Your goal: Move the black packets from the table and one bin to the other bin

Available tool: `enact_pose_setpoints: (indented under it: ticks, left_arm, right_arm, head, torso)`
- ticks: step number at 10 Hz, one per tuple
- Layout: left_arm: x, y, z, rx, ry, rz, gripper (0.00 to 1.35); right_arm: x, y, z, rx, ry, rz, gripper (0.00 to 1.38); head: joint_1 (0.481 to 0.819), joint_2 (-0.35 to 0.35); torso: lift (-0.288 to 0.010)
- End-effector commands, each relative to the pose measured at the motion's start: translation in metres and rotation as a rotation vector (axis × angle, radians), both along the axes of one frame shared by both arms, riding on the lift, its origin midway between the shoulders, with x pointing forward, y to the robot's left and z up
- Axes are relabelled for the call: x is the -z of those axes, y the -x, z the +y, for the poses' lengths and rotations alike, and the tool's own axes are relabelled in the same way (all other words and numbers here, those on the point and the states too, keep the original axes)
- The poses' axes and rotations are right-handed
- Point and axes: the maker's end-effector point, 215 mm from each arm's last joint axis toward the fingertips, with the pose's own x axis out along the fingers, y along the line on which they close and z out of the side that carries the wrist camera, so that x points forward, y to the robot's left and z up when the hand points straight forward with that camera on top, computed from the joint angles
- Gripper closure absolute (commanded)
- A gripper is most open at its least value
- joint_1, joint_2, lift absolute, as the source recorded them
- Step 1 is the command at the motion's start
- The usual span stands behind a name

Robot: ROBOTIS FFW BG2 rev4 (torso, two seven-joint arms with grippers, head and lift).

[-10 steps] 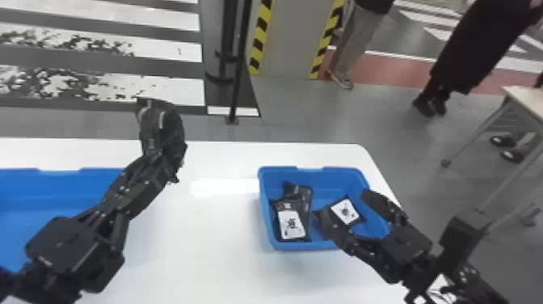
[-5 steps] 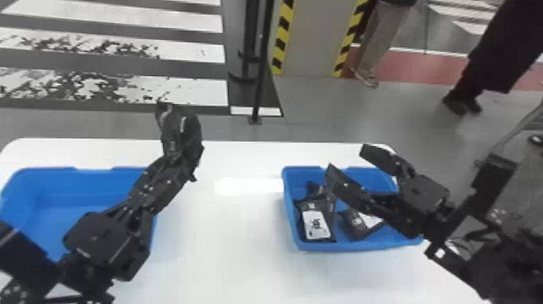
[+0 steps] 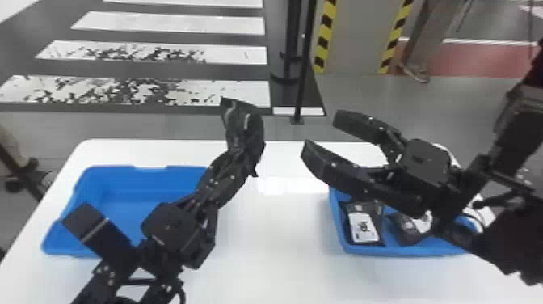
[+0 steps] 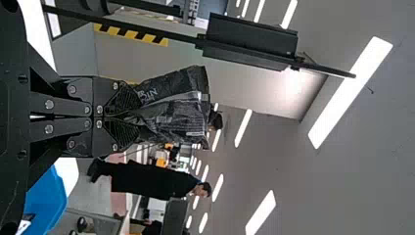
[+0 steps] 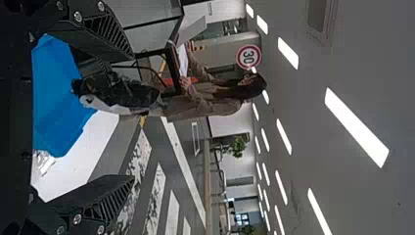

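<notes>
The left gripper (image 4: 119, 117) grasps a black packet (image 4: 176, 115), which projects beyond the fingertips. The right gripper (image 3: 321, 133) has its fingers spread, nothing between them. The packet likely handles as light and slippery (its creased wrapper suggests softness); grip the broad middle, squarely between both pads, without crushing.

White table (image 3: 274, 238), 2 blue bins (image 3: 141, 184) on top
</notes>
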Motion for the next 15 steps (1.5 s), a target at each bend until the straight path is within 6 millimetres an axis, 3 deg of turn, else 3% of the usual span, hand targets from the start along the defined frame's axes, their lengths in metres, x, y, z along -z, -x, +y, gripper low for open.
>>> enact_pose_setpoints:
  ticks: [1, 3, 7, 8, 9, 11, 12, 13, 15]
  left_arm:
    - [-0.008, 0.003, -0.010, 0.024, 0.029, -0.013, 1.21]
    - [-0.015, 0.010, -0.028, 0.070, 0.067, -0.016, 1.21]
    - [-0.020, 0.012, -0.035, 0.087, 0.082, -0.023, 1.21]
    - [-0.021, 0.012, -0.035, 0.086, 0.084, -0.026, 1.21]
    - [-0.023, 0.013, -0.035, 0.086, 0.083, -0.033, 1.21]
    - [-0.025, 0.012, -0.036, 0.088, 0.082, -0.038, 1.21]
    - [-0.026, 0.013, -0.036, 0.086, 0.081, -0.043, 1.21]
    - [-0.026, 0.012, -0.036, 0.086, 0.081, -0.043, 1.21]
    - [-0.025, 0.013, -0.036, 0.085, 0.080, -0.044, 1.21]
  right_arm:
    - [-0.010, 0.004, 0.023, -0.057, 0.005, -0.022, 0.17]
    - [-0.016, -0.005, 0.036, -0.086, 0.012, -0.042, 0.17]
    - [-0.017, -0.042, 0.044, -0.089, 0.015, -0.091, 0.18]
    - [-0.012, -0.045, 0.046, -0.091, 0.021, -0.083, 0.25]
    - [-0.004, -0.049, 0.052, -0.108, 0.028, -0.062, 0.42]
    - [0.009, -0.047, 0.067, -0.150, 0.019, -0.013, 0.91]
    - [0.010, -0.043, 0.073, -0.166, 0.025, -0.006, 0.91]
    - [0.009, -0.039, 0.077, -0.179, 0.020, 0.001, 1.09]
    - [0.008, -0.037, 0.078, -0.180, 0.010, 0.005, 1.11]
  head:
    - [0.695, -0.019]
    - [0.695, -0.001]
    - [0.668, -0.010]
    - [0.664, -0.008]
    - [0.662, -0.004]
    - [0.668, 0.009]
    - [0.671, 0.014]
    - [0.676, 0.024]
    - [0.680, 0.037]
  torso:
    - [-0.110]
    - [-0.110]
    - [-0.110]
    - [-0.110]
    - [-0.110]
    - [-0.110]
    - [-0.110]
    - [-0.110]
    - [-0.110]
